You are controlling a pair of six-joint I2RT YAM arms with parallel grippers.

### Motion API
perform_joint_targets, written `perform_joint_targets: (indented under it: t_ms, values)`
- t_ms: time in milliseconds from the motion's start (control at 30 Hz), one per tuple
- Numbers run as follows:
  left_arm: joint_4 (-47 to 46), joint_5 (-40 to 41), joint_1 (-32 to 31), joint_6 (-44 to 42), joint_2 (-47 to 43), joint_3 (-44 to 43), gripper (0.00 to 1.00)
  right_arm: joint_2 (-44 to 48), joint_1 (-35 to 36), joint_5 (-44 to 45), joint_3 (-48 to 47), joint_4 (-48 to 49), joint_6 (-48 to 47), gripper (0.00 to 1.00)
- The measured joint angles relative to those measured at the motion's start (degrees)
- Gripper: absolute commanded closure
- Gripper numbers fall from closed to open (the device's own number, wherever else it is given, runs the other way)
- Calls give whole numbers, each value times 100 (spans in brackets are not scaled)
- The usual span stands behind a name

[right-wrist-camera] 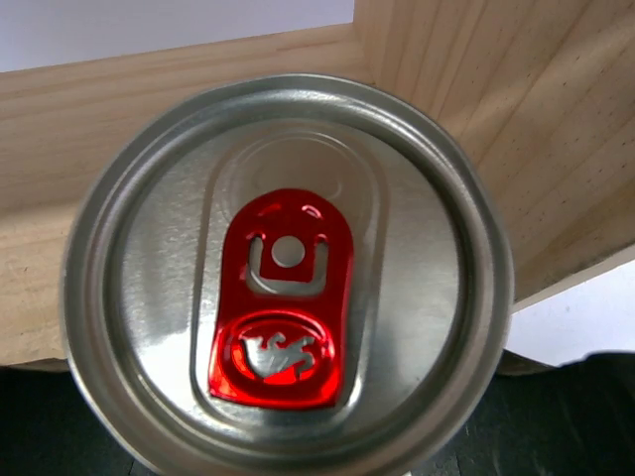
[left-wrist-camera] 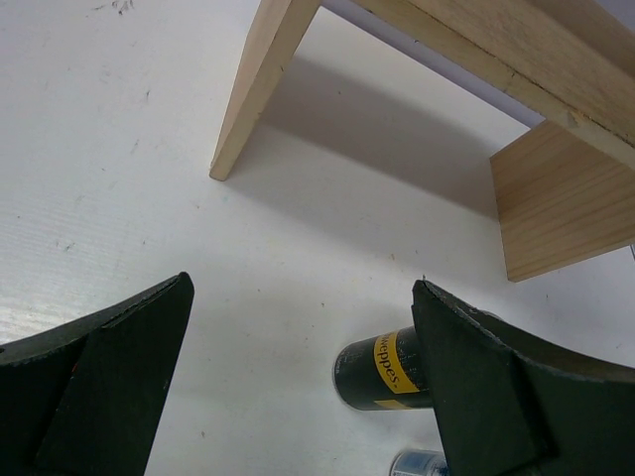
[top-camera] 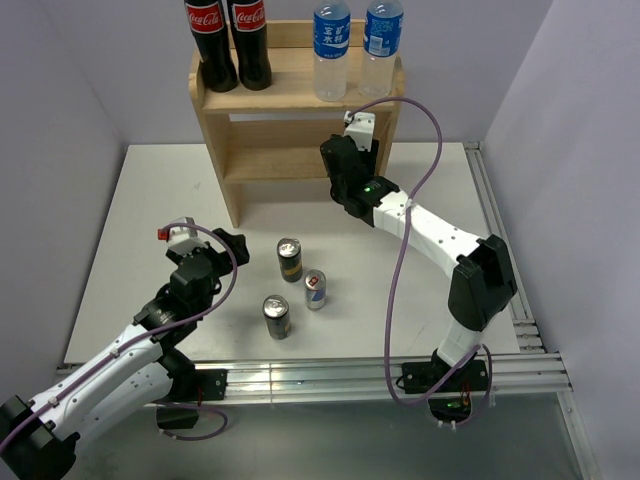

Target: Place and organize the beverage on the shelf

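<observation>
— Shelf (top-camera: 290, 92) at far centre of table (top-camera: 150, 200).
— Right gripper (top-camera: 350, 150) at lower tier, right end, clamped on red-tabbed can (right-wrist-camera: 288, 278). Left gripper (left-wrist-camera: 301, 297) near left, spread wide, holding nothing.
— Up top: cola bottles (top-camera: 212, 45) left, water bottles (top-camera: 331, 50) right.
— Three loose cans (top-camera: 289, 259) upright, near centre.

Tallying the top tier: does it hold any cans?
No, the shelf's top tier holds only two cola bottles and two water bottles.

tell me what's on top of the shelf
Two cola bottles on the left, two water bottles on the right. The right gripper hides part of the tier below.
</observation>
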State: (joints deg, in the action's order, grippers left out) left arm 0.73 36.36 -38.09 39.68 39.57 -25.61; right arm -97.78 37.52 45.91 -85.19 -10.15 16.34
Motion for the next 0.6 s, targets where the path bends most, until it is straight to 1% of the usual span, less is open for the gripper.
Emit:
perform_joint_targets:
  t_ms: [600]
  values:
    - [-2,15,0,2,57,0,1,-291,-210,177,-192,348,-81,100]
